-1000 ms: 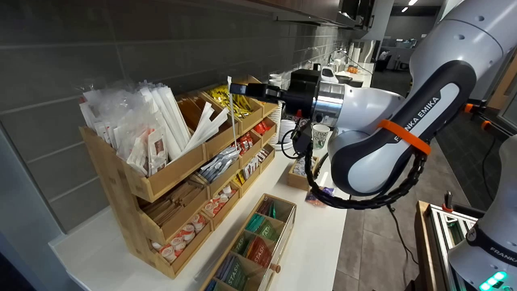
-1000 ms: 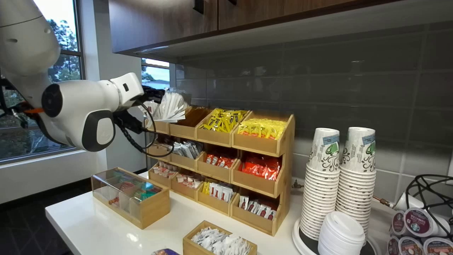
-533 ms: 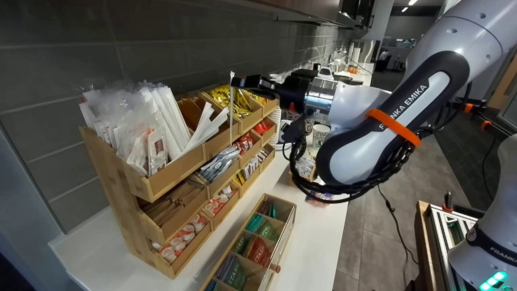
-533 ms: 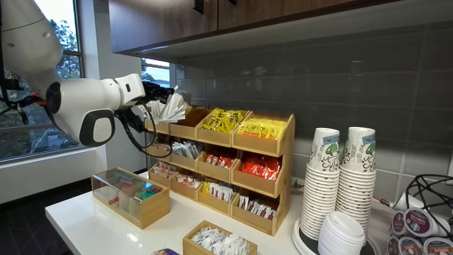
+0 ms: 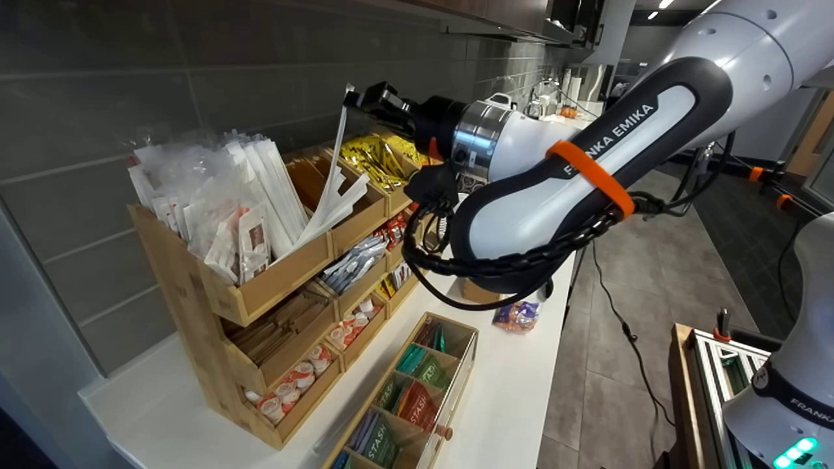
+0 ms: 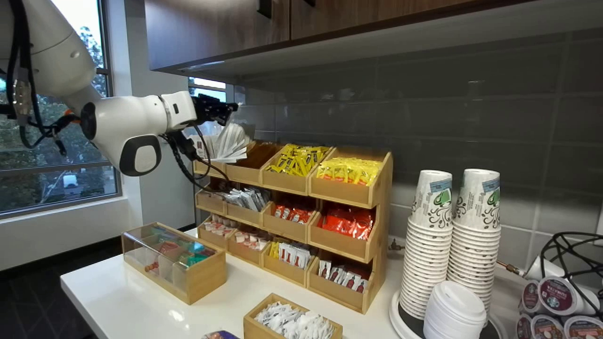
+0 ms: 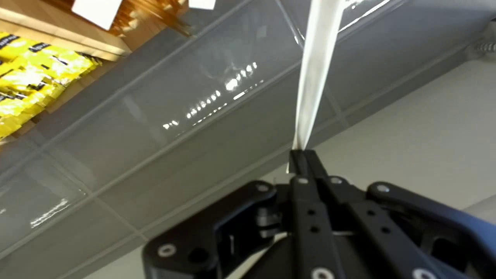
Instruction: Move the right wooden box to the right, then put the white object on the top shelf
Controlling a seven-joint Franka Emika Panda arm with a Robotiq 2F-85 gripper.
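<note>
My gripper (image 5: 355, 99) is shut on the white object (image 5: 341, 130), a long thin white strip, near its upper end. The strip hangs down, tilted, and its lower part overlaps the white packets in the exterior view; I cannot tell if they touch. In the wrist view the strip (image 7: 317, 69) runs out from the closed fingertips (image 7: 304, 155). The gripper (image 6: 235, 107) is above the left end of the top shelf (image 6: 285, 182). The right wooden box (image 6: 252, 329), full of small white packets, stands on the counter in front of the rack; the arm mostly hides it (image 5: 480, 293) elsewhere.
White packets (image 5: 260, 189) stand tall in the top shelf's end bin, with yellow bags (image 5: 371, 159) further along. A lidded compartment tray (image 6: 206, 278) and a purple bag (image 5: 517, 316) lie on the counter. Cup stacks (image 6: 426, 259) stand beside the rack. A cabinet (image 6: 339, 23) hangs above.
My gripper has risen and moved over the top shelf towards the packet bin, carrying the white strip. The strip now tilts more. The wooden box and the rack have not moved.
</note>
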